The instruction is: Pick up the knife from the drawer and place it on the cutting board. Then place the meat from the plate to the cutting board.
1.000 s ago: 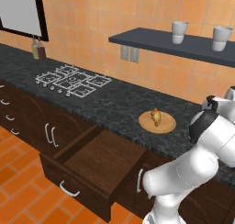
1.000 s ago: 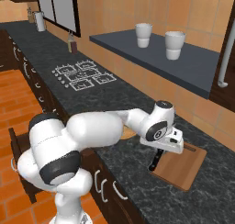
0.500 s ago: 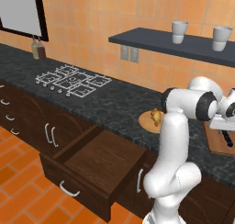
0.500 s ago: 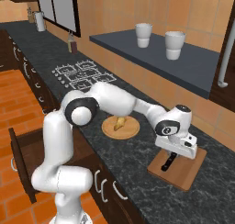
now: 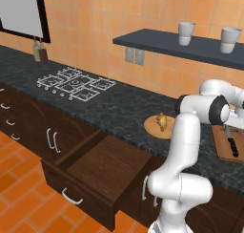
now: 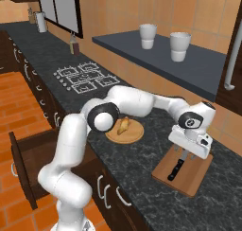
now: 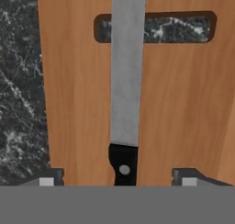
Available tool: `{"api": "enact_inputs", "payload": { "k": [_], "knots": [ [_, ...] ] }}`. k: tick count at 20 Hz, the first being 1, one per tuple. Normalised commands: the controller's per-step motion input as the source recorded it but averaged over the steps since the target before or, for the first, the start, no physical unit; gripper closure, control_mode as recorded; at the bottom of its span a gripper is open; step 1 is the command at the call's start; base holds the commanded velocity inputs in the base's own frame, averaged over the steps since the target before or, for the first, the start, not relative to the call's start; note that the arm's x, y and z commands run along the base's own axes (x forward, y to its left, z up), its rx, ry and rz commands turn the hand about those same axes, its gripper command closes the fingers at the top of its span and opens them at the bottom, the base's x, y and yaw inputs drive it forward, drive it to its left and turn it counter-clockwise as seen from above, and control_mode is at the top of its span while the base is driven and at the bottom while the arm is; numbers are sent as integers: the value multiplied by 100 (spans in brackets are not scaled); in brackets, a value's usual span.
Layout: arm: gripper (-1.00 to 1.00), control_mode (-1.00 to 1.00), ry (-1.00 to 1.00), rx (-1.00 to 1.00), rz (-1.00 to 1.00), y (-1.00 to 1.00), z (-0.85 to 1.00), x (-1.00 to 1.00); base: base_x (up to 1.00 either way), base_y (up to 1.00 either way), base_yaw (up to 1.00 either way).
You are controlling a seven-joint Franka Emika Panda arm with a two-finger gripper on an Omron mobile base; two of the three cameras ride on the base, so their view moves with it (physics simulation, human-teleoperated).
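Nearest the base, the drawer (image 5: 102,172) stands pulled out below the bench (image 5: 119,110), its flat brown floor bare and its curved silver handle facing the orange tiled floor (image 5: 24,206). The open box juts into the aisle, so the free room in front of the cabinets narrows there.

On the bench top behind it, the plate (image 6: 124,131) lies flat with the meat (image 6: 122,126) resting on it, toward its middle. Dark speckled surface runs open all round the plate, with a clear gap between its rim and the cutting board (image 6: 189,171).

The cutting board sits further along the bench, near the front edge, one corner turned toward the drop. The knife (image 6: 176,169) lies flat on it, the black handle toward the bench front and the grey blade pointing back toward the wall. In the hand view the blade (image 7: 127,67) runs straight down the middle of the board and crosses the slot cut through it, with bare wood on either side.

The pincer (image 6: 187,155) hangs directly over the knife handle, released, its two tips (image 7: 46,179) spread wide to either side of the handle and touching nothing.

Beyond, the hob (image 5: 76,83) lies well apart, and a wall shelf (image 5: 190,45) carries two cups (image 5: 186,34) above the bench.
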Motion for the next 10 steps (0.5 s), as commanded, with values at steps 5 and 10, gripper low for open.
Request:
{"api": "enact_inputs", "payload": {
  "k": [5,10],
  "knots": [
    [-100,-100,-5,-6,0,100,4,1,0,0,0],
    [-100,-100,-14,-14,0,100,0,7,0,0,0]
  ]
}}
